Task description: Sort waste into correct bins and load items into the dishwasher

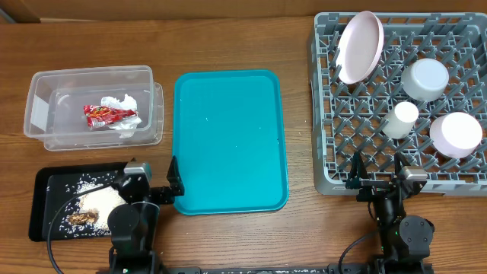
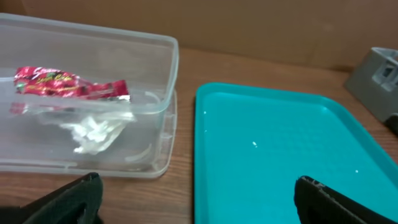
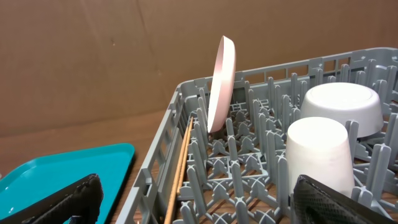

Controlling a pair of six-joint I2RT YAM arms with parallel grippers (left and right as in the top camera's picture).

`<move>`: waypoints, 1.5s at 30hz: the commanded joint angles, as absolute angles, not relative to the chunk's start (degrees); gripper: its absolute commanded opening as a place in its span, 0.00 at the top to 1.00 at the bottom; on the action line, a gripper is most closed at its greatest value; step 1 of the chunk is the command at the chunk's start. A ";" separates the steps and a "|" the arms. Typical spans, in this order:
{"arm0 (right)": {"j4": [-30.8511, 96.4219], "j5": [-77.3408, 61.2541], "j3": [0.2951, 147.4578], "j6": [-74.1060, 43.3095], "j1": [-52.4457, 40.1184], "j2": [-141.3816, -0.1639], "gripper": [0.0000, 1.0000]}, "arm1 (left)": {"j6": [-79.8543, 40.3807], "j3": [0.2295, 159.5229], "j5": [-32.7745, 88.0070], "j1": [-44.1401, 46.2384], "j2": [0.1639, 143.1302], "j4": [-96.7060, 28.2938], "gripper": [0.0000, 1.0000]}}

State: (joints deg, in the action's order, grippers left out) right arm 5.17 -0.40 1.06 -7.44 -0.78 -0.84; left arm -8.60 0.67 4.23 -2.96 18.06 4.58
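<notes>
Both end effectors, left (image 2: 196, 196) and right (image 1: 377, 176), stand wide and empty. We judge the pink plate (image 1: 359, 47), upright among the dish rack's (image 1: 323, 179) pegs, stiff, slick and breakable; its rim is the place to pinch. The red wrapper (image 1: 106, 114) and tissue (image 1: 124, 128) in the clear tub (image 1: 38, 76) look light and crushable anywhere.

One camera looks straight down on the whole counter (image 1: 228, 38). The left arm's camera sits low and close, facing the clear tub (image 2: 165, 87) and teal tray (image 2: 280, 168). The right arm's looks into the grey rack (image 3: 155, 168) from its edge. Both low views share the tray.
</notes>
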 commanded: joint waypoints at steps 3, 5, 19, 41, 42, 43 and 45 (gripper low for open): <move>4.82 0.16 0.45 -7.22 -0.51 -0.16 0.00 | -6.92 0.30 1.48 -2.57 8.69 -4.78 0.00; 4.82 0.19 0.45 -7.22 -0.51 -0.16 0.00 | -6.66 0.27 2.13 -2.57 5.43 -4.43 0.00; 4.84 0.19 0.45 -7.22 -0.51 -0.16 0.00 | -5.10 0.27 1.13 -2.55 0.19 -4.49 0.00; 4.82 0.16 0.45 -7.22 -0.51 -0.16 0.00 | -2.31 0.27 1.06 -0.62 0.21 -4.45 0.00; 4.84 0.19 0.45 -7.22 -0.51 -0.16 0.00 | -2.31 0.27 1.06 -0.62 0.21 -4.45 0.00; 4.82 0.19 0.45 -7.22 -0.51 -0.16 0.00 | -2.31 0.27 1.08 -0.62 0.21 -4.45 0.00; 4.82 0.19 0.45 -7.22 -0.51 -0.16 0.00 | -2.31 0.27 1.06 -0.62 0.21 -4.45 0.00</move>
State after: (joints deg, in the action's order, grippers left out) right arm 5.15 -0.43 1.06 -7.44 -0.78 -0.84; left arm -3.84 0.51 1.63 -0.82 0.95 -4.34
